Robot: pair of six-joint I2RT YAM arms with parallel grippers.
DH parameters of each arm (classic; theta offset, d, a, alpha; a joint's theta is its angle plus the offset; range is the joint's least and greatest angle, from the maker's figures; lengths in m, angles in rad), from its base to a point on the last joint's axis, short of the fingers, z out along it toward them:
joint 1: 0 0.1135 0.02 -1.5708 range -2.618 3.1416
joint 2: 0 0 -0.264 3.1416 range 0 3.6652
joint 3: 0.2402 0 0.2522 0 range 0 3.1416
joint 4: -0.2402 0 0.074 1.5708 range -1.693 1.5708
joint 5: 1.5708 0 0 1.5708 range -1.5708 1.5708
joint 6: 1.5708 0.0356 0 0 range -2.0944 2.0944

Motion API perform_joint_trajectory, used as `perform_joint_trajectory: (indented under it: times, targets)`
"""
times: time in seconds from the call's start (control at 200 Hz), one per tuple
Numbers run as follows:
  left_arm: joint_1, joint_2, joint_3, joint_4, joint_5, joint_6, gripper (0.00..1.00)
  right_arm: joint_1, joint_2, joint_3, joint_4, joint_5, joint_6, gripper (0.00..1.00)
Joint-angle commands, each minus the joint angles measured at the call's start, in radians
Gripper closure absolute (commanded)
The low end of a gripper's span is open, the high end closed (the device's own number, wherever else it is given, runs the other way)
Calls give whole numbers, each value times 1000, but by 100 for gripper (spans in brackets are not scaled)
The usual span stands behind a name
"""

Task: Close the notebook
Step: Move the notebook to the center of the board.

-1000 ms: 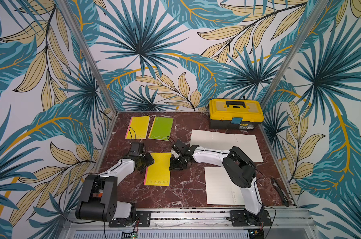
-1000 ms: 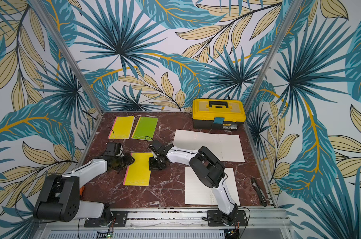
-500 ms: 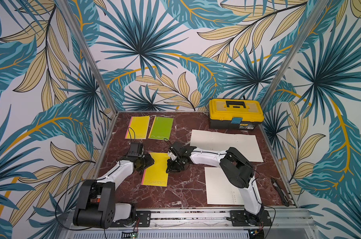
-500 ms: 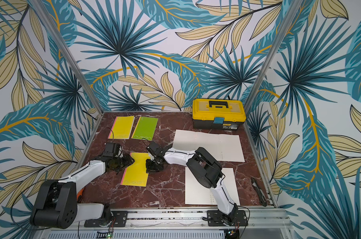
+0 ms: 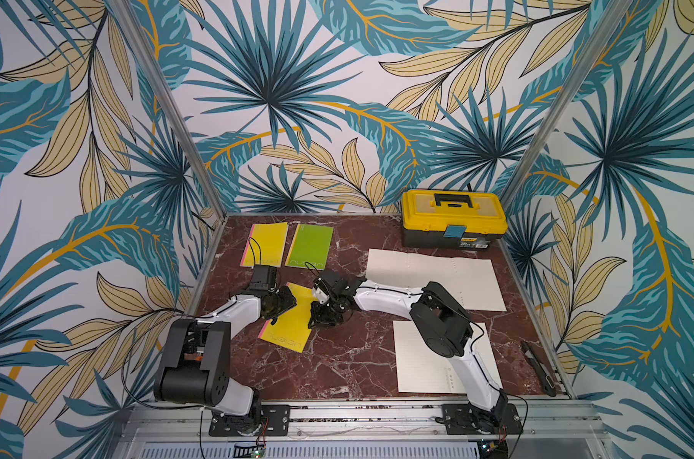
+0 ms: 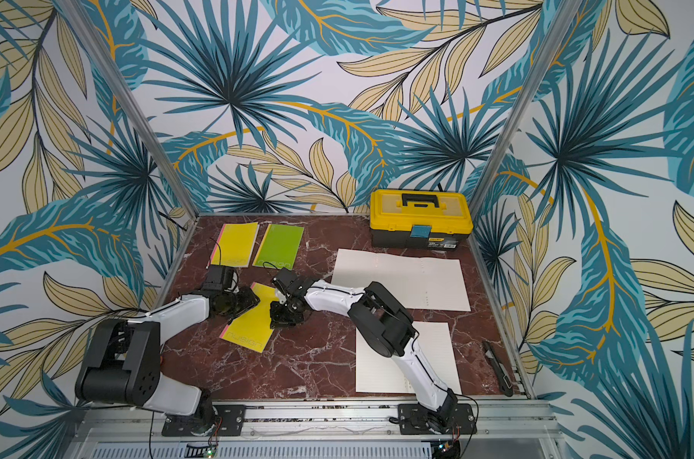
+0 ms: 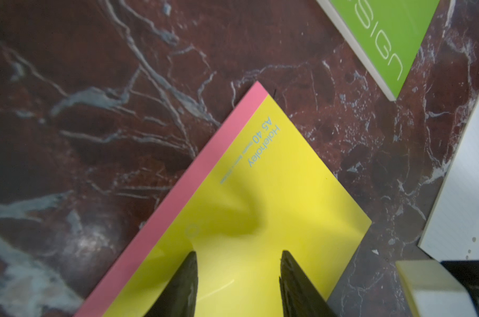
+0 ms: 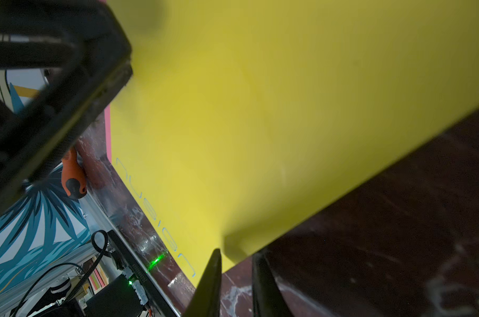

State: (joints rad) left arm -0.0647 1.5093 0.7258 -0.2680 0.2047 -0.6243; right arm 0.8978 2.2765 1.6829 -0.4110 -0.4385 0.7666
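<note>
Top views show the yellow notebook [image 5: 287,328] lying closed but newly skewed on the marble table [image 5: 337,365], left gripper [image 7: 237,255] parted over its cover, right gripper [image 8: 237,254] at its edge, grip unclear; closing looks done.

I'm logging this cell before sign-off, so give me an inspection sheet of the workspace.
Surface: marble tabletop, no spills seen.
Job's things: yellow notebook closed, mid-table.
Clutter: rear yellow notebook and green notebook, closed; open notebook; lined white sheet; toolbox; black tool at the edge.
Grippers: left gripper over the cover, fingers apart; right gripper at its edge, grip unclear.
Cables: black cable by the front rail.
Surroundings: leaf-print walls.
</note>
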Motion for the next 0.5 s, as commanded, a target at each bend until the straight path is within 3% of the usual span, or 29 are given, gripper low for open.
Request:
perform_joint_trajectory:
  times: [0.0, 0.496]
  targets:
    - [7, 32, 6, -20, -1, 1, 51, 3, 61, 48, -12, 35, -8, 79]
    - [53, -18, 14, -106, -43, 38, 51, -41, 197, 295, -125, 44, -69, 78]
